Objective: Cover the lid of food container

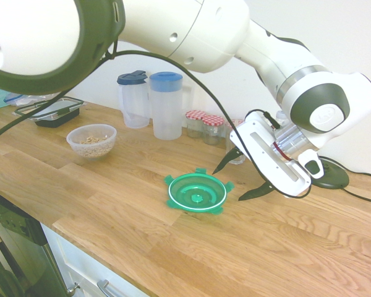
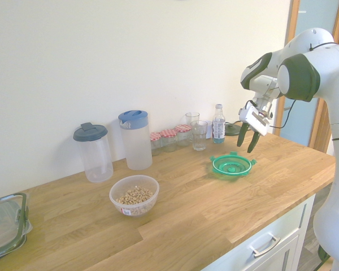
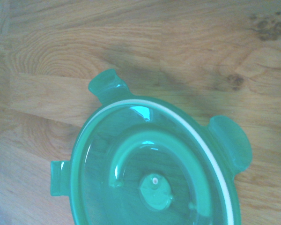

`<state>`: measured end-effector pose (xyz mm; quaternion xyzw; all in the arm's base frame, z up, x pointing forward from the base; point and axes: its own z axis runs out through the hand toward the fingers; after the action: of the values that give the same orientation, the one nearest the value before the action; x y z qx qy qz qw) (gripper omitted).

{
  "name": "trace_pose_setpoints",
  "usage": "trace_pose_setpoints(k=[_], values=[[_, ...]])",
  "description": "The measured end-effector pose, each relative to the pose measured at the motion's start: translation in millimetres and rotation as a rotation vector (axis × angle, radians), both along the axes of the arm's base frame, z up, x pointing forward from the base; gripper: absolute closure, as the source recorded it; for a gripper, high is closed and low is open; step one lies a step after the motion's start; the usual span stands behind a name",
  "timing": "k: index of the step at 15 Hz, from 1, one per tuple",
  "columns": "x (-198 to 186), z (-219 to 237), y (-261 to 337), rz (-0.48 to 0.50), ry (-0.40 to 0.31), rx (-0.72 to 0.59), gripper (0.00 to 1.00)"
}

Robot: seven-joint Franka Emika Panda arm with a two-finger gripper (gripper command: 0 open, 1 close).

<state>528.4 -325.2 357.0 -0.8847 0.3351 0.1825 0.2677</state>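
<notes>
One green lid [image 1: 196,193] lies flat on the wooden counter [image 1: 111,204], seal side up, its white ring showing; three of its clip tabs appear in the wrist view. One hand [image 1: 242,179] hangs just beside and above it, fingers spread wide, pinching nothing. One bowl [image 1: 91,141] of brown cereal stands well apart from the lid, with bare wood between them. Behind stand two pitchers [image 1: 166,105] with blue lids, three red-capped jars [image 1: 196,123], two glasses [image 2: 199,135] and one bottle [image 2: 218,123] along the wall. One black-rimmed box [image 1: 52,112] sits at the far end. The lid lies well back from the counter's front edge.
</notes>
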Motion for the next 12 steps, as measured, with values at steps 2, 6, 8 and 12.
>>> trace_pose_setpoints(k=[2,6,8,12], values=[[4,-6,7,0.017,0.006,0.007,0.0],[3,-18,21,0.052,0.033,0.013,0.0],[-2,-26,31,0.064,0.041,0.017,0.0],[-13,-35,51,0.075,0.036,0.042,0.0]])
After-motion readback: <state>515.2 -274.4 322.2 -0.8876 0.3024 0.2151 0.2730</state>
